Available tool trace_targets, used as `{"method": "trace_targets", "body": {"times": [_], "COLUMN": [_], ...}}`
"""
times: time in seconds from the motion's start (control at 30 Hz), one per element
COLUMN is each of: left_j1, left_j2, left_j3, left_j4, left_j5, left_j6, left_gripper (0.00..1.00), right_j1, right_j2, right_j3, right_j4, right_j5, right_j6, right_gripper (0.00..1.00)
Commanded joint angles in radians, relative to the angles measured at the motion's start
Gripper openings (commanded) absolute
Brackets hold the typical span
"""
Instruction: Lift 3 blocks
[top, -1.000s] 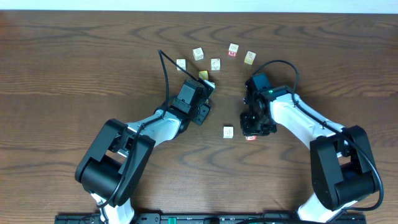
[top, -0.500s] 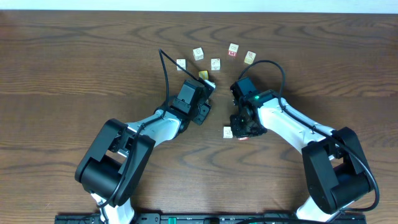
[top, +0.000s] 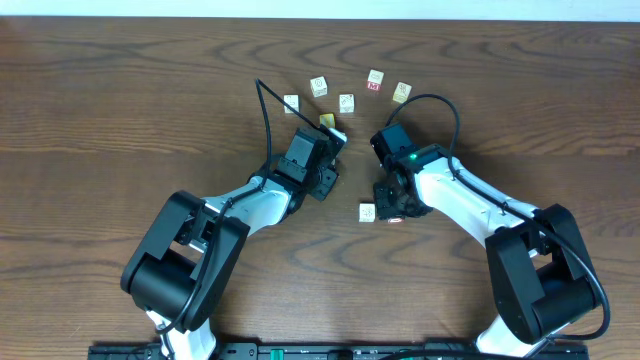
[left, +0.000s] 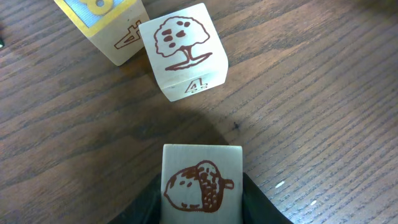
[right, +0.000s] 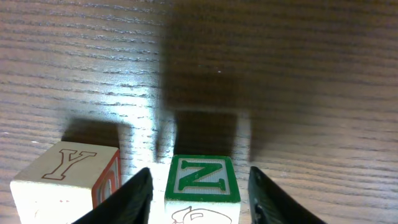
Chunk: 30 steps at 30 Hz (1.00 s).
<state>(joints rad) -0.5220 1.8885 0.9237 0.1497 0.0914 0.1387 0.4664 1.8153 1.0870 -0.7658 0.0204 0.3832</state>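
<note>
Left jaws are clenching acorn block (left: 202, 183); I'm planning a straight lift. Right jaws, released, are straddling N block (right: 200, 177); I'm planning a square close, avoiding Y block (right: 62, 177) just outside.

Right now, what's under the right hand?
Wrist view: a green-framed N block between the open right hand's fingers, gaps either side, a Y block beside it on the table. Overhead, the hand mostly hides the N block; its underside can't be seen.
</note>
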Motion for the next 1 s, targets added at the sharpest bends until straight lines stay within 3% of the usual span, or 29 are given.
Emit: {"method": "trace_targets", "body": {"times": [0.0,0.63,0.97], "left_j1": [0.0,-0.001,-0.074], "left_j2": [0.002,-0.147,-0.219], "left_j3": [0.016,0.016,0.015], "left_j4": [-0.006,-0.177,-0.353], "left_j5": [-0.002,-0.032,-0.08], "left_j6": [0.011,-0.055,-0.299], "left_gripper": [0.19,0.08,0.07], "right_j1": [0.005,-0.013,-0.13], "right_j2": [-0.007,-0.056,-0.126], "right_j3": [-0.005,0.074,0.174], "right_j4": [0.0,-0.016,-0.107], "right_j5": [0.017,0.024,0.024], "right_j6": [0.005,-0.049,-0.111], "right_gripper": [0.57,0.58,0.58]}}
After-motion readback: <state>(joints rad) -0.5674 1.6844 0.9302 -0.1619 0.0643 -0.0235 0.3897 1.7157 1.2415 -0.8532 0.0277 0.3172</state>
